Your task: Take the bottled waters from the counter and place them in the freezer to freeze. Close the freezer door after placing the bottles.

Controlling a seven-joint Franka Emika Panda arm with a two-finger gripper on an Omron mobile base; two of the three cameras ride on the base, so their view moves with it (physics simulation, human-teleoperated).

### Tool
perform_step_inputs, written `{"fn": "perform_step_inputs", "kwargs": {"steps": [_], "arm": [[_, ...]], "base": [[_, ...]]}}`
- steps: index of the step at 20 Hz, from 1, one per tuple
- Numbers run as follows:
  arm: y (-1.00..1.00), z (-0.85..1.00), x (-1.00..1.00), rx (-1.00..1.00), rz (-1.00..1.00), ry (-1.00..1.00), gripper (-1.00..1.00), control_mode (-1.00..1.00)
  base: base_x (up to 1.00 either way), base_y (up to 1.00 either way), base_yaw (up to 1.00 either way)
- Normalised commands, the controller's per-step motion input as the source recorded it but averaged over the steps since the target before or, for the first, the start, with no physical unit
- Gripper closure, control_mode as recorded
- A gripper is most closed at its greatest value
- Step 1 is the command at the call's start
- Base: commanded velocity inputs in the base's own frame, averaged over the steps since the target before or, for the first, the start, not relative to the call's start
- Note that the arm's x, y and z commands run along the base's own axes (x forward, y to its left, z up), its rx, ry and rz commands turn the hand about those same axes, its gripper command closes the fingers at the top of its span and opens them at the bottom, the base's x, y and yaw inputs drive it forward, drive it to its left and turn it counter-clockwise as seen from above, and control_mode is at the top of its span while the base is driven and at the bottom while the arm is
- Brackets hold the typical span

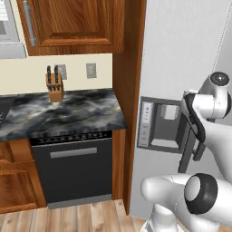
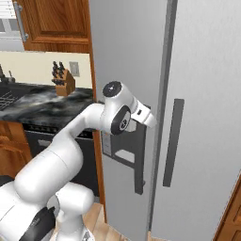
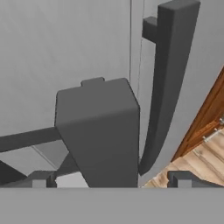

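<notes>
The freezer door point(image 1: 181, 45) point(image 2: 127, 52) is a tall light-grey panel with a dispenser recess point(image 1: 163, 124), and it stands shut. My gripper point(image 3: 110, 179) point(image 2: 149, 120) is open right at the door's dark vertical handle point(image 3: 98, 131) point(image 2: 140, 160). One fingertip point(image 3: 39, 179) sits on each side of the bar, with gaps to it. The dark marble-look counter point(image 1: 68, 113) point(image 2: 37, 106) lies to the left. The bottled waters are out of view.
A wooden knife block point(image 1: 55, 86) point(image 2: 63, 81) stands at the back of the counter. A black dishwasher point(image 1: 72, 167) sits under it. The neighbouring grey door has its own dark handle point(image 2: 173, 141) point(image 3: 168, 87). Wooden cabinets point(image 1: 72, 22) hang above.
</notes>
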Motion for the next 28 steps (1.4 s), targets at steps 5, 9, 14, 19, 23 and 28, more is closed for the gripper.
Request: {"fn": "perform_step_inputs", "kwargs": {"steps": [5, 9, 14, 19, 23, 28], "arm": [[-0.05, 0.00, 0.36, 0.00, 0.03, -0.06, -1.00, -1.00], [-0.06, 0.00, 0.42, 0.00, 0.02, -0.03, -1.00, -1.00], [-0.13, 0.00, 0.64, 0.00, 0.04, 0.00, -1.00, -1.00], [0.00, -0.06, 0.70, 0.00, 0.00, -0.05, -1.00, -1.00], [0.00, -0.06, 0.60, 0.00, 0.00, -0.05, -1.00, -1.00], [0.00, -0.02, 0.54, 0.00, 0.00, -0.02, -1.00, -1.00]], "base": [[0.00, 0.00, 0.00], [0.00, 0.00, 0.00], [0.00, 0.00, 0.00], [0.00, 0.00, 0.00], [0.00, 0.00, 0.00], [0.00, 0.00, 0.00]]}}
